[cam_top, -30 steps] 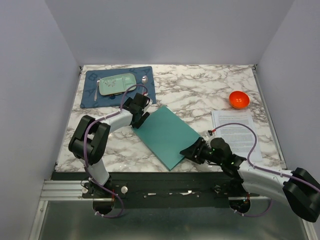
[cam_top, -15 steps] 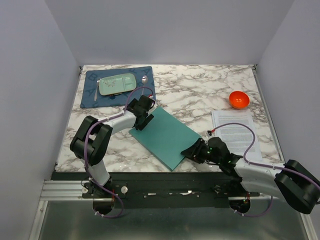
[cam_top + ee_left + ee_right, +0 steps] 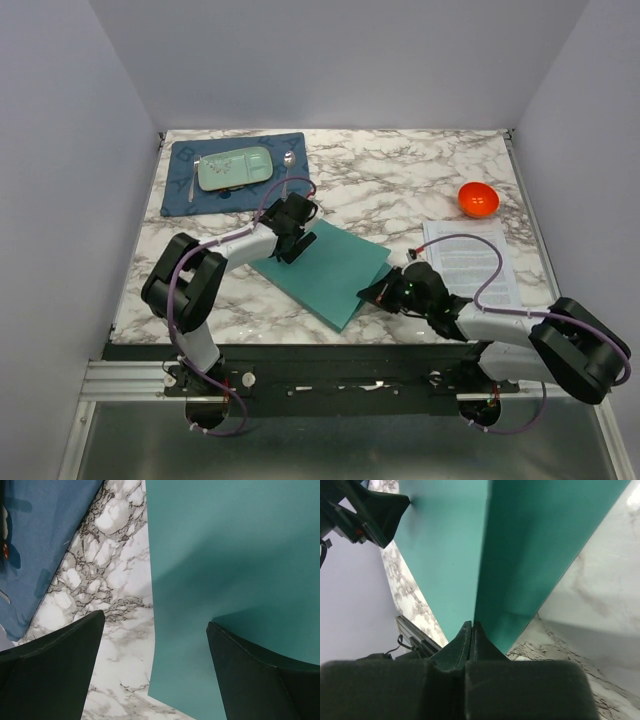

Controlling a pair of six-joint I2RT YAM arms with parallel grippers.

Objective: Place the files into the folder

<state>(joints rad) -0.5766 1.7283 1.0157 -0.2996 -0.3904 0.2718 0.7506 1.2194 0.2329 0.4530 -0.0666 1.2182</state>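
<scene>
Right gripper (image 3: 472, 630) clamped on folder (image 3: 325, 262) cover edge mid-worktop (image 3: 400, 180), left gripper (image 3: 155, 625) open astride far-left edge; I'd peel slowly, pinning bottom leaf; files (image 3: 465, 265) by right edge.

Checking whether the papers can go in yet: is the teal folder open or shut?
Barely open: the right end effector is shut on an edge of the folder, holding its cover slightly raised. The files lie outside.

matt teal folder (image 3: 325, 270), glossy marble table (image 3: 400, 180)
</scene>
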